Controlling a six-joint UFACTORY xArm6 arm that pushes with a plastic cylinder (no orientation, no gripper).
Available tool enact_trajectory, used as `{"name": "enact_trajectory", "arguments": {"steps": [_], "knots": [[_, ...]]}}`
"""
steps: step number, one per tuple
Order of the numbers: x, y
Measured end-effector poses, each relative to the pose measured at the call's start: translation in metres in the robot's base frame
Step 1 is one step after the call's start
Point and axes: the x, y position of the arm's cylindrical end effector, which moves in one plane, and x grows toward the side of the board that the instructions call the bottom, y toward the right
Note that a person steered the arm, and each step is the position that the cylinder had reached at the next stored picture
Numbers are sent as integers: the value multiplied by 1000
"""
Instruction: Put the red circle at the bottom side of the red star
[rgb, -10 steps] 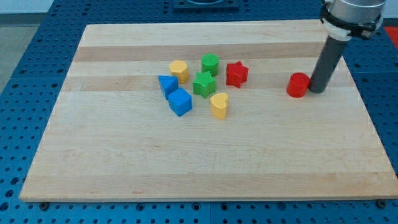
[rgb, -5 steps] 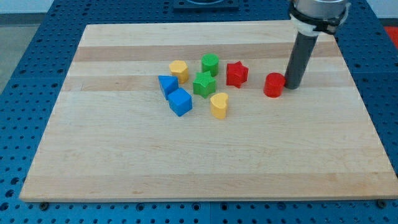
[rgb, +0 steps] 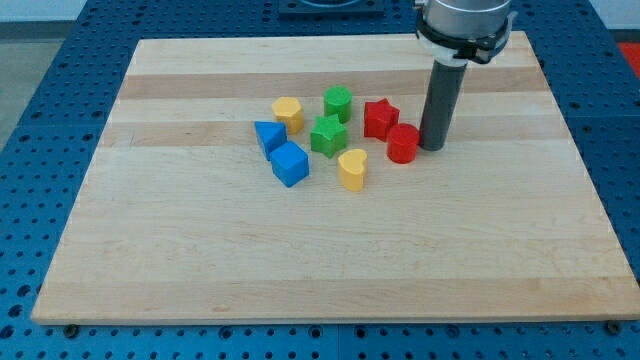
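Moved: red circle (rgb: 403, 144) and my tip (rgb: 432, 147) are sliding toward the view's left.
Circle: now touching the red star (rgb: 380, 118), at its lower right.
Tip: pressing the circle's right side, holding nothing; leftward-down nudge is looking needed.

Eight blocks sit on the board (rgb: 150, 260): two red, two green, two blue, two yellow.

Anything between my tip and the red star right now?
Only the red circle, touching the star's lower right in the camera view; my tip sits at the circle's right.
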Motion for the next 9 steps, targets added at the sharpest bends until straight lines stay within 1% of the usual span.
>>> {"name": "enact_trajectory", "arguments": {"steps": [7, 8, 9], "knots": [[15, -30], [23, -28], [45, -28]]}}
